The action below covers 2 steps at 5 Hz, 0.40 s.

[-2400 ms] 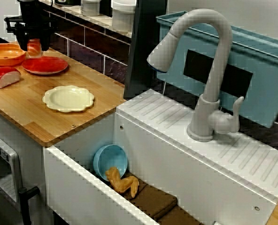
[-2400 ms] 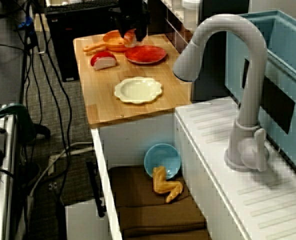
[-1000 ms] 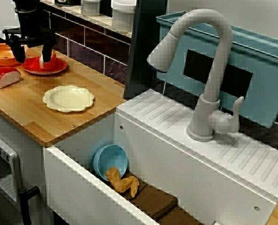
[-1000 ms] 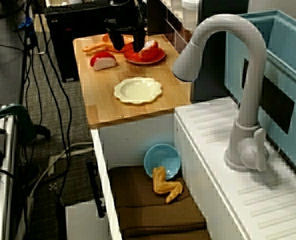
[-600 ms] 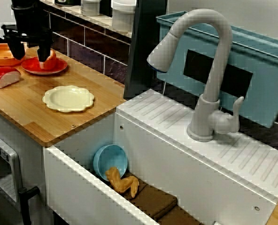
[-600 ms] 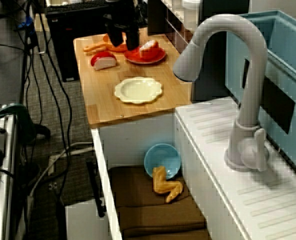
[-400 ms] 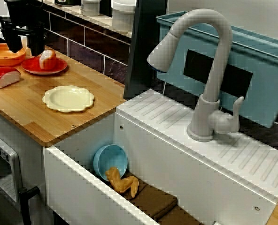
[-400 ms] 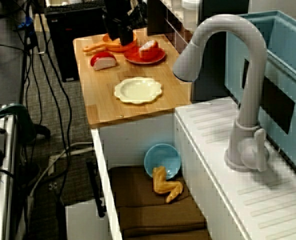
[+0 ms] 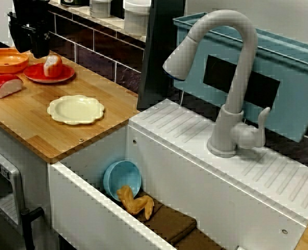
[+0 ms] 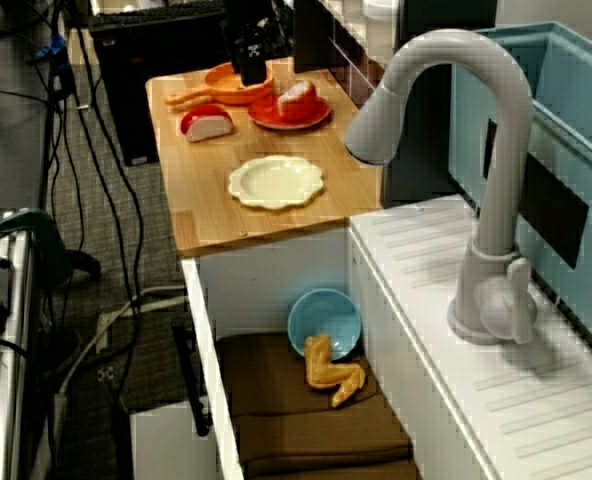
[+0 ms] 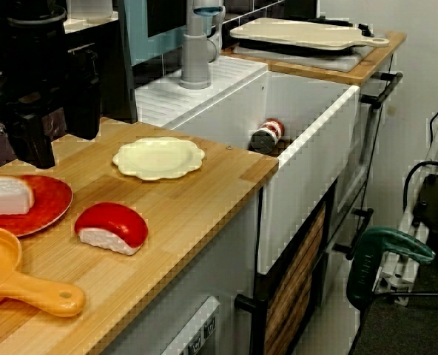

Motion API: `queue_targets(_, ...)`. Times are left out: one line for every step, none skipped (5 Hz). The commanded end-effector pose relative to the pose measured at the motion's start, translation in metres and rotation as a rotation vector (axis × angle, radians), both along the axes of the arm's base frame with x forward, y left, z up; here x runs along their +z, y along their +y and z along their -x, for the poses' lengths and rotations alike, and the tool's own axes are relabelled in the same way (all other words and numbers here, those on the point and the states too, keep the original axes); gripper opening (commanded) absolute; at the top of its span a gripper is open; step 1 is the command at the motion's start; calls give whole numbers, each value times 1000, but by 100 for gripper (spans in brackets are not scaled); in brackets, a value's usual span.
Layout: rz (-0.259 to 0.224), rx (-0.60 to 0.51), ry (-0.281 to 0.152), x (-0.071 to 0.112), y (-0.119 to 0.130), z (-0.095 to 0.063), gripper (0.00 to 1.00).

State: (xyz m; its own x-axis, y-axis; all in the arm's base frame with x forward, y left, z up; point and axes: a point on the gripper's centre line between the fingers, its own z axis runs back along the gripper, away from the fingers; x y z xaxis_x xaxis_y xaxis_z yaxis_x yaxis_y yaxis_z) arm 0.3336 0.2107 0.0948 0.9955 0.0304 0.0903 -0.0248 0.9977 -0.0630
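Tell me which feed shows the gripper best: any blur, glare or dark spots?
View facing the faucet: sharp, evenly lit, but the gripper is a black mass, cropped at the top. View along the counter: gripper small, lost against dark background. View from the counter's end: best, close, slightly soft.

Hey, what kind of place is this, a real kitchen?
Probably a toy kitchen set up in a lab or office: a wooden counter with a plastic sushi piece, a white sink with a faucet, and loose cables on the floor beside it.
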Motion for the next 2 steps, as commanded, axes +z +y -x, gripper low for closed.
queue_targets(-46, -83, -20, 7, 9, 16, 100)
queue_targets(-64, -38, 1, 1, 0, 25, 100)
